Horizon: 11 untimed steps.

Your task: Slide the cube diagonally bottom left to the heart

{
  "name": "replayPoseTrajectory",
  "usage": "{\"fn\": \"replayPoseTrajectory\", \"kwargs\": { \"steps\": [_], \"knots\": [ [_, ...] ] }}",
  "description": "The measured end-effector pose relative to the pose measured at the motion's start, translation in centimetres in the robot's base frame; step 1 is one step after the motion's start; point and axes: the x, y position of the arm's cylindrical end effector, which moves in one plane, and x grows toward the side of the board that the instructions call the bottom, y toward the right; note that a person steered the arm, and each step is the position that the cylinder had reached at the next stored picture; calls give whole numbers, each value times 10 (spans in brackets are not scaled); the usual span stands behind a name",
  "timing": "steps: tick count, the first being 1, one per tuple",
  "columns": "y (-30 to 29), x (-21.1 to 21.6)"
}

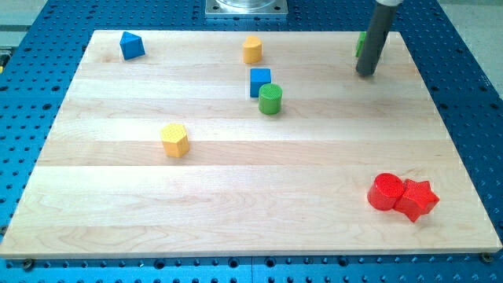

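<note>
Wooden and pale, the table [236,196] fills most of the view, lying on a blue perforated base [23,94]. My rod [376,35] comes down from the view's top right, and my tip [365,74] rests on the table near that corner; it has no pincer, so nothing opens, closes or holds anything. A green block [359,43] is mostly hidden behind the rod, its shape unclear. At the view's bottom right a red cylinder-like block [385,192] touches a red star [416,200]. The blue cube [260,81] sits near the top centre, well to the view's left of my tip and a little lower, apart from it. A green cylinder [270,99] touches the cube's lower right corner. A yellow hexagonal block [174,139] lies left of centre, and an orange-yellow block [251,49], which may be the heart, stands just above the cube near the table's top edge. A blue wedge-like block [131,45] sits at the top left corner.
</note>
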Motion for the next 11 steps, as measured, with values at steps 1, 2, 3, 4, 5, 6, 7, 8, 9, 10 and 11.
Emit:
{"fn": "replayPoseTrajectory", "kwargs": {
  "steps": [1, 2, 3, 4, 5, 6, 7, 8, 9, 10, 11],
  "knots": [
    [1, 2],
    [5, 2],
    [10, 2],
    [9, 3],
    [-11, 4],
    [-51, 4],
    [-80, 4],
    [-175, 18],
    [-269, 40],
    [-380, 99],
    [-345, 104]
  ]
}}
